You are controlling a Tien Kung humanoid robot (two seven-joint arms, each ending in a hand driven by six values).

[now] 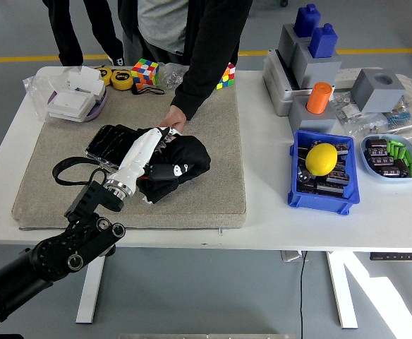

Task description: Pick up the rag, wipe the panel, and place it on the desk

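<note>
My left hand, white with a black arm behind it, is shut on a black rag and presses it onto the right end of a glossy black panel. The panel lies on a beige mat, with its left part showing and its right part hidden under the rag. A person at the far side reaches down in a black sleeve and holds the panel's far edge with one hand. My right arm is out of the picture.
A blue bin with a yellow ball stands right of the mat. Grey blocks, an orange cylinder and a dish of parts fill the right side. Rubik's cubes, tape rolls and a white box line the far left.
</note>
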